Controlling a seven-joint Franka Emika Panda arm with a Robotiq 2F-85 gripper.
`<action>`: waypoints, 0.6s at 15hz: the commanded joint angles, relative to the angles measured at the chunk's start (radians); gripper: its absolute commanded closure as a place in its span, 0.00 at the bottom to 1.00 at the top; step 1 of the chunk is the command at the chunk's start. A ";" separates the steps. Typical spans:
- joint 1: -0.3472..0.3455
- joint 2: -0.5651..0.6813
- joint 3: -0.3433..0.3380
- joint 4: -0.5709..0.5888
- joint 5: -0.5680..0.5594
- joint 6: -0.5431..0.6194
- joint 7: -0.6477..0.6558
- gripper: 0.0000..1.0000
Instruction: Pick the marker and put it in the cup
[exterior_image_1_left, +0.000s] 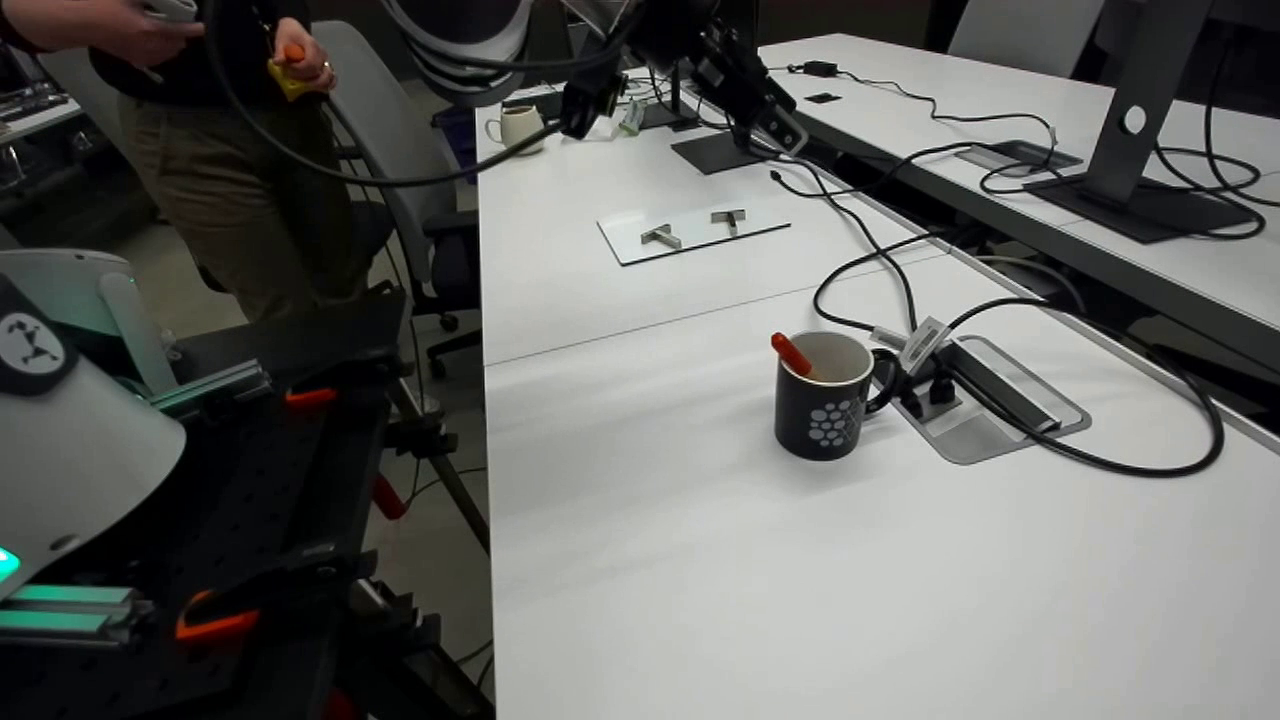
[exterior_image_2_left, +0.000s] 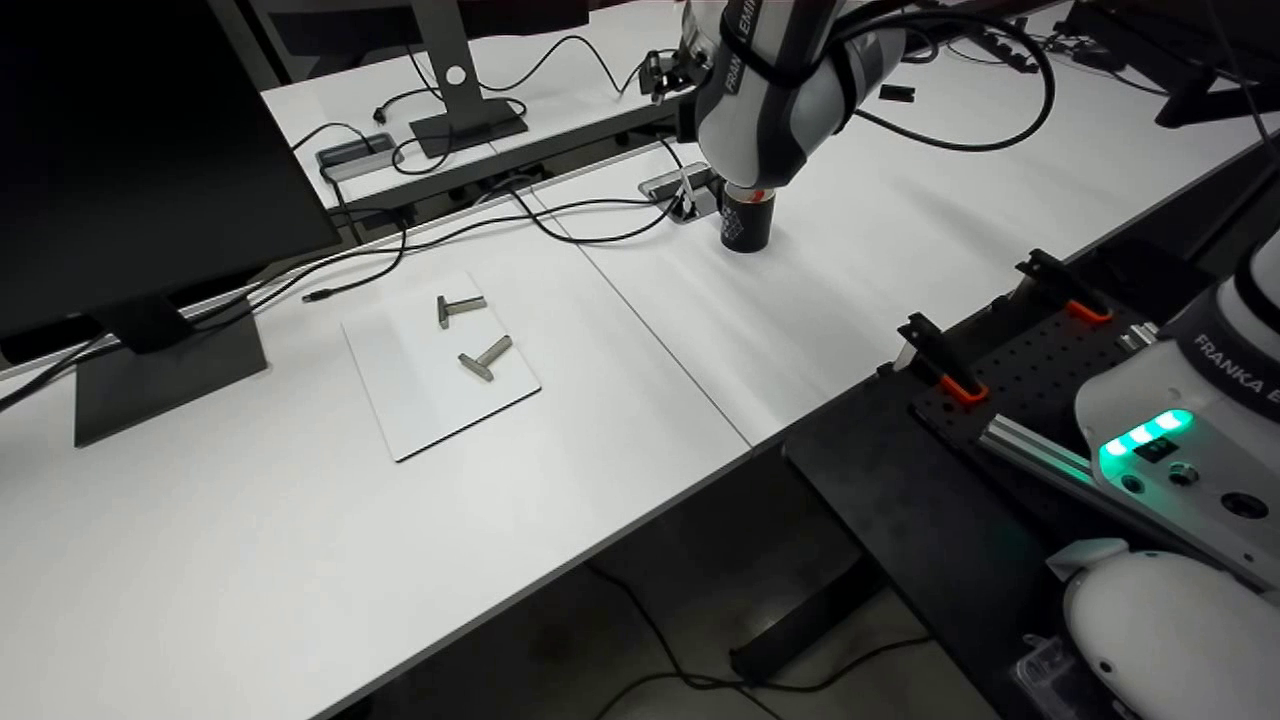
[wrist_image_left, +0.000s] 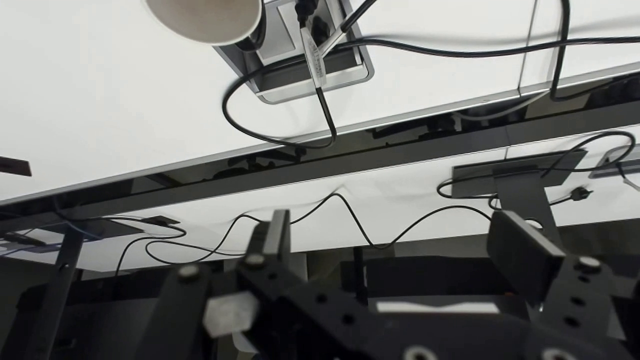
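The jaws stand wide apart in the wrist view, well away from the cup (exterior_image_1_left: 815, 430). The marker (exterior_image_1_left: 790, 353) is in the cup, tilted, its red end poking out above the rim. The cup stands upright on the table (exterior_image_1_left: 620, 520), just beside a panel (exterior_image_1_left: 958, 435) (a black cable (exterior_image_1_left: 1150, 474) runs across it). Farther along, a board (exterior_image_2_left: 420, 400) bears two grey T-pieces (exterior_image_2_left: 492, 354).

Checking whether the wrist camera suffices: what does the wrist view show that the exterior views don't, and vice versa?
Only the wrist view clearly shows both fingers, spread and empty. Only the exterior views show the marker inside the black mug and the white board with two T-shaped pieces. All share the mug (cropped in the wrist view), a power socket box, cables and a monitor stand.
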 joint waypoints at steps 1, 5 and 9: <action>-0.028 -0.013 0.049 0.019 0.090 0.005 -0.117 0.00; -0.109 -0.062 0.115 -0.006 0.100 0.000 -0.201 0.00; -0.135 -0.075 0.077 -0.058 0.029 0.003 -0.124 0.00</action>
